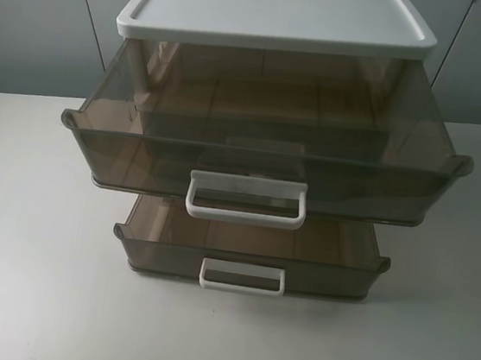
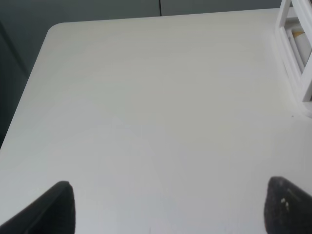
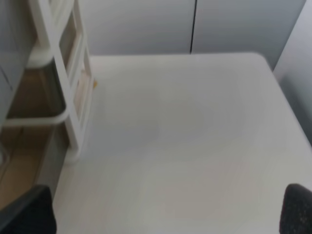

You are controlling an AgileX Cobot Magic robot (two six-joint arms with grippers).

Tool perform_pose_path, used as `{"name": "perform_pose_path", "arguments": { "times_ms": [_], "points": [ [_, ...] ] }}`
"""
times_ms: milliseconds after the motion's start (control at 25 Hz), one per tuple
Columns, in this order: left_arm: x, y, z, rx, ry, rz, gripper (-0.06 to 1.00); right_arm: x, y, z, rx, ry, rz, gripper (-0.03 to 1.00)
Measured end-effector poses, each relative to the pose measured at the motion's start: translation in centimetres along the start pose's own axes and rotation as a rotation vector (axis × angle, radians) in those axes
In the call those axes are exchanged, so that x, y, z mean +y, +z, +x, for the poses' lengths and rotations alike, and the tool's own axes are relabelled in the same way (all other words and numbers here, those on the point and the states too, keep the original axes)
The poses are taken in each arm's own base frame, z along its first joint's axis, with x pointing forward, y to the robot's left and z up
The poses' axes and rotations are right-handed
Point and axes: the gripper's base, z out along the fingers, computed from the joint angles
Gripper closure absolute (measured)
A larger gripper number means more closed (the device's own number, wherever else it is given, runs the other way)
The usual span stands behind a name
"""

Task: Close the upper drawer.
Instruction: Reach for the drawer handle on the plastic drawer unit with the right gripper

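The upper drawer [image 1: 139, 153] is smoky brown translucent plastic with a wide white loop handle [image 1: 247, 200]. It is pulled far out from under the cabinet's white top [image 1: 277, 15] and looks empty. Neither gripper shows in the exterior high view. In the left wrist view my left gripper [image 2: 170, 214] is open over bare table, with the cabinet's white frame [image 2: 297, 53] off to one side. In the right wrist view my right gripper [image 3: 163, 214] is open over bare table, beside the cabinet's side [image 3: 63, 73].
A shallower smoky drawer [image 1: 156, 238] with a smaller white handle [image 1: 242, 278] is also pulled out below the upper one. The cabinet stands at the middle back of a white table [image 1: 27, 295]. Grey wall panels are behind it.
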Motion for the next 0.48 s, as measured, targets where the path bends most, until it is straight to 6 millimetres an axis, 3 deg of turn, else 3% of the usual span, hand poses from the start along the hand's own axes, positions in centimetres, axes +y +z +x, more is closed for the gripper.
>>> {"name": "perform_pose_path", "arguments": {
  "times_ms": [200, 320, 480],
  "points": [
    [0.0, 0.0, 0.0, 0.0, 0.0, 0.0, 0.2, 0.8, 0.4, -4.5, 0.068, -0.048, -0.104, 0.27],
    [0.0, 0.0, 0.0, 0.0, 0.001, -0.001, 0.2, 2.1, 1.5, -6.7, 0.13, -0.117, -0.29, 0.27],
    [0.0, 0.0, 0.0, 0.0, 0.001, -0.001, 0.2, 4.9, 3.3, -7.9, 0.229, -0.248, -0.592, 0.27]
  ]
}}
